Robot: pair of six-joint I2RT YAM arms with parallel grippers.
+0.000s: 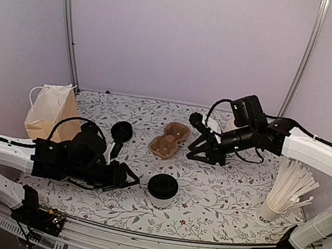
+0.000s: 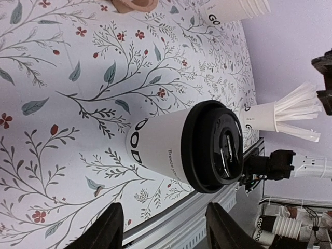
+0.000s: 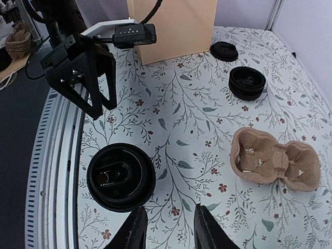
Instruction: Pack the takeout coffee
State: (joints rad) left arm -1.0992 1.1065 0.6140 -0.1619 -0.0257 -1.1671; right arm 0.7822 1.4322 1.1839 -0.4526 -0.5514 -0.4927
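Just ahead of the left gripper (image 1: pixel 133 178), whose black jaws stand apart and empty, the takeout coffee (image 1: pixel 162 188) stands upright on the floral-printed tablecloth (image 1: pixel 225 191): a smooth white paper cup with a round black plastic lid, bold black letters "OOD" legible near its base. The right gripper (image 1: pixel 202 153), jaws also parted on nothing, hovers beside the two-cup moulded-pulp carrier (image 1: pixel 170 139); a tan paper bag (image 1: pixel 48 112) stands far left

Plain pale lilac wall panels (image 1: pixel 186 39) enclose a table with white floral-print cloth (image 1: pixel 230 198); slim silver metal posts (image 1: pixel 69 27) stand at its back corners.
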